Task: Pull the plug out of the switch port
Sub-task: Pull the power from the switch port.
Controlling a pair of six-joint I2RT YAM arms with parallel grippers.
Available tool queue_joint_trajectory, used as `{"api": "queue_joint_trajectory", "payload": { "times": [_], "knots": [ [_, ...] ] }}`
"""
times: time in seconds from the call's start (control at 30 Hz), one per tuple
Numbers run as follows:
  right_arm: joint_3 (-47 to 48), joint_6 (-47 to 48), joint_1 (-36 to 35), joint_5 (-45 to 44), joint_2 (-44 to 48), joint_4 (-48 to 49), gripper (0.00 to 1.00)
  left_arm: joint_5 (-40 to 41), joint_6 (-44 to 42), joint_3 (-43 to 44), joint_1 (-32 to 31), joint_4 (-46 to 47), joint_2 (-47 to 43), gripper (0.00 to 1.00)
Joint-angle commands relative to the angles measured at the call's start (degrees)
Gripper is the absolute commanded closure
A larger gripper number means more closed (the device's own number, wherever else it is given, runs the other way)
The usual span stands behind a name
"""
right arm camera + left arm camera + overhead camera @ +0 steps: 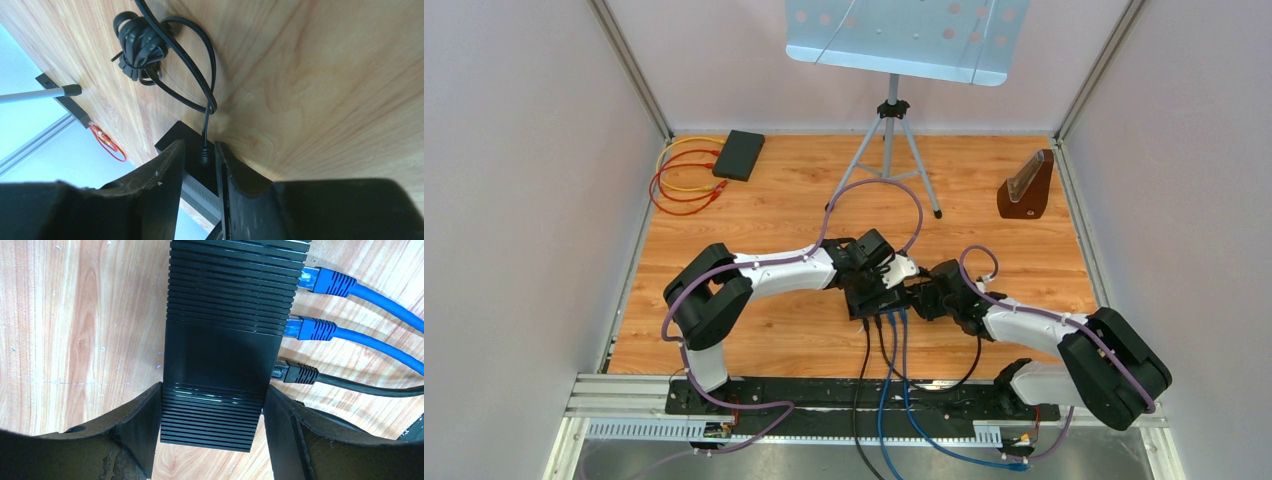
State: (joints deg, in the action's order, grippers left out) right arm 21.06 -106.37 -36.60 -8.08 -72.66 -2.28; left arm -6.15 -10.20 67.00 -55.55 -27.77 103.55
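The left gripper [212,426] holds the switch [220,350] by its two sides, steady on the worktop [75,330]. The right gripper [199,146] is narrow, with one jaw on each side of the plug [204,157]. The plug sits in its port at the switch's edge, and a thin gap shows on each side. The step in hand seems to be the grasp. Next, the gripper should close on the plug and pull straight out.

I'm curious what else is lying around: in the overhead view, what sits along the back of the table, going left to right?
Coiled red and yellow cables → flat black box → music stand on a tripod → brown wooden wedge.
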Motion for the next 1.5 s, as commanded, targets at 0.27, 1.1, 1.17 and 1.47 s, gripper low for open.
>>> {"api": "queue_joint_trajectory", "payload": {
  "times": [0.27, 1.1, 1.17, 1.47],
  "knots": [
    [1.33, 2.36, -0.66, -0.83, -0.66, -2.84, 0.80, -2.95, 0.89, -1.85, -1.20, 1.34, -0.36, 0.31],
    [1.84, 1.28, -1.77, -0.08, -2.35, -2.45, 0.88, -3.34, 1.27, -1.03, -1.23, 1.36, 0.66, 0.33],
    [1.70, 0.75, -2.42, -0.75, -2.12, -2.46, 0.92, -3.36, 1.35, -1.04, -1.18, 1.43, 0.64, 0.33],
    [1.17, 14.52, -2.76, -9.78, 1.65, 1.56, 1.00, -2.67, 1.52, -2.58, -1.23, 1.85, 0.38, 0.34]
  ]
}}
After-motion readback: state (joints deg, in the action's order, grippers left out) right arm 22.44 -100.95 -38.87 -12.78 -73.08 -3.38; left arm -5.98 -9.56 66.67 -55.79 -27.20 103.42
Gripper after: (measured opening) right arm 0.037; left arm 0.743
